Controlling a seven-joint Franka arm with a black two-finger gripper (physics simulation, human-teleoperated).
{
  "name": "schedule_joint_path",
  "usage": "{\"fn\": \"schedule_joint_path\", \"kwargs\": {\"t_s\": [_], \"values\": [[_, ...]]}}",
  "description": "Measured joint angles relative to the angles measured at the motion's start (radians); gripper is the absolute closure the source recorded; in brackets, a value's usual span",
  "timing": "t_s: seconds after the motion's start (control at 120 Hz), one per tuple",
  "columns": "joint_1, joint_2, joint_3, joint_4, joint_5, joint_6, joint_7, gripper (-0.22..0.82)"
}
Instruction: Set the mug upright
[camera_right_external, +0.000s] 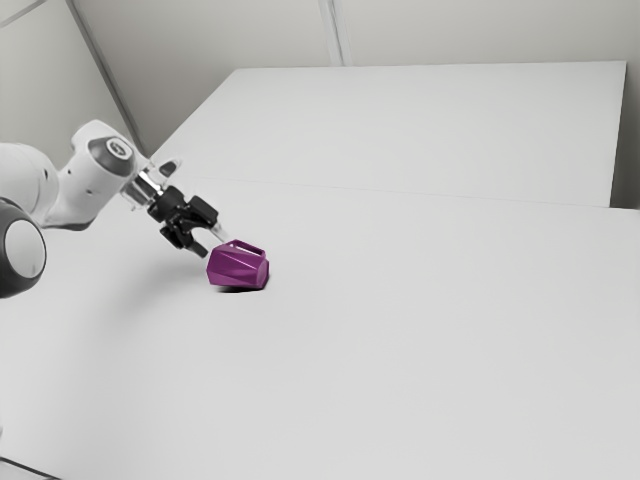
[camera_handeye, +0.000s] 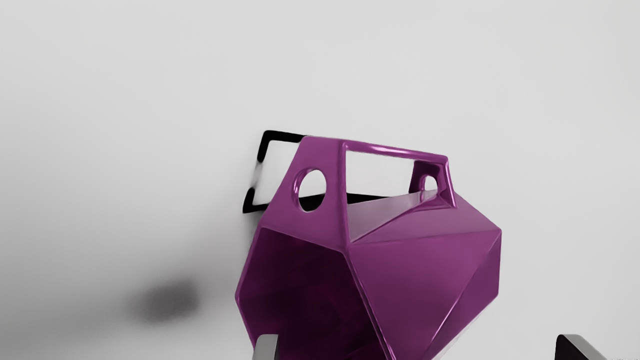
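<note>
A: Surface?
B: Table (camera_right_external: 450, 350), plain pale white, smooth. Thin seam across it toward the far side, then a flat pale panel (camera_right_external: 430, 130).

A: Room?
B: Light grey wall (camera_right_external: 480, 30) behind, upright strip (camera_right_external: 336, 30) on it. Dark corner line toward the exterior view's left. Bit of black cable (camera_right_external: 30, 468) at the near edge, same side. White arm (camera_right_external: 85, 190) comes in from there too.

A: Mug?
B: Mug (camera_handeye: 425, 270) is on its side, on the table. Purple, glossy, faceted, flat angled faces with sharp edges. Mouth (camera_handeye: 305, 300) faces the gripper (camera_right_external: 213, 243), very dark inside. Handle (camera_handeye: 397, 150) up top, boxy, big open gap, round hole through each end piece. Black shadow under and beside it.

A: Where exactly?
B: Just beside the fingertips, toward the exterior view's right from them.

A: Jaws?
B: Wide apart, nothing gripped. In the wrist view one fingertip overlaps the mouth, the other sits out past the mug's side with bare table between. Can't tell if the first one touches.

A: Upright?
B: No, tipped over.
</note>
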Motion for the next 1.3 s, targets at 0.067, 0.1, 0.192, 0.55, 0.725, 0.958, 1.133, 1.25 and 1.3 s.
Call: {"fn": "schedule_joint_path", "kwargs": {"t_s": [0.067, 0.1, 0.192, 0.55, 0.725, 0.958, 1.133, 1.25, 1.3], "values": [[-0.001, -0.003, 0.000, -0.022, -0.015, 0.008, 0.012, 0.00], [-0.001, -0.006, 0.000, -0.038, -0.024, 0.012, 0.017, 0.00], [-0.003, -0.012, -0.001, -0.065, -0.046, 0.018, 0.031, 0.00], [-0.013, -0.042, -0.002, -0.136, -0.128, 0.029, 0.064, 0.20], [-0.016, -0.066, -0.013, -0.142, -0.144, 0.031, 0.072, 0.34], [-0.051, -0.081, -0.032, -0.136, -0.148, 0.047, 0.077, 0.59], [-0.071, -0.081, -0.032, -0.131, -0.150, 0.060, 0.078, 0.72], [-0.073, -0.084, -0.032, -0.130, -0.147, 0.061, 0.078, 0.75], [-0.073, -0.088, -0.032, -0.130, -0.144, 0.059, 0.078, 0.76]]}}
